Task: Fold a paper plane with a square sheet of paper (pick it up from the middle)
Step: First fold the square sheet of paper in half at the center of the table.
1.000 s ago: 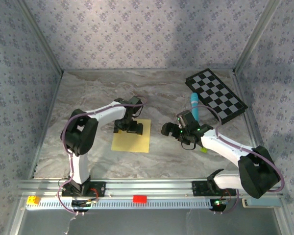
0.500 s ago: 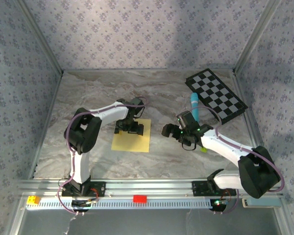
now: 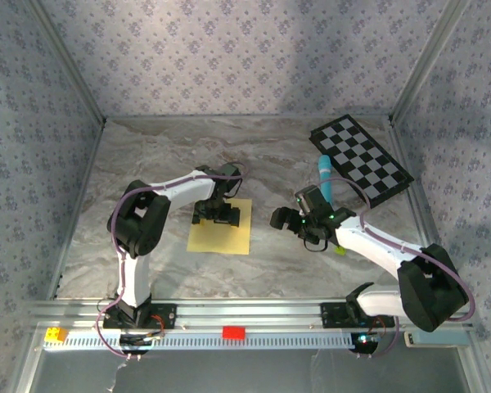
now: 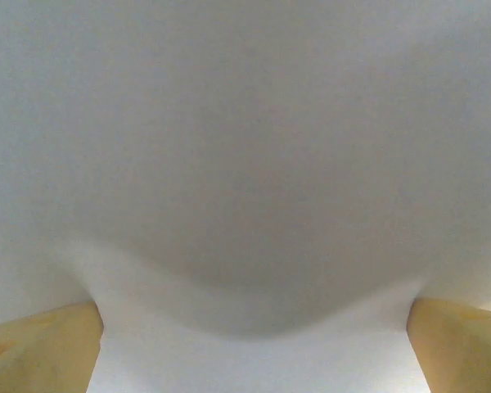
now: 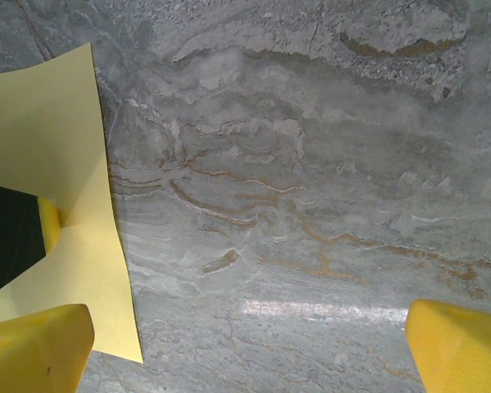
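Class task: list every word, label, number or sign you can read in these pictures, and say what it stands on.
None can be read. The yellow paper is blank, the checkered board bears only squares, and the white strip shows fine ticks too small to tell any numbers.

White-and-black left arm point(image 3: 168, 190): elbow raised, forearm reaching inward, wrist bent down. Its black two-finger left gripper point(image 3: 215, 215) points downward, jaws spread wide, yellow fingertips point(image 4: 41, 348) far apart. White-and-black right arm point(image 3: 376, 243) stretches low toward the left; right gripper point(image 3: 278, 219) also gapes wide, yellow pads point(image 5: 33, 340) well apart.
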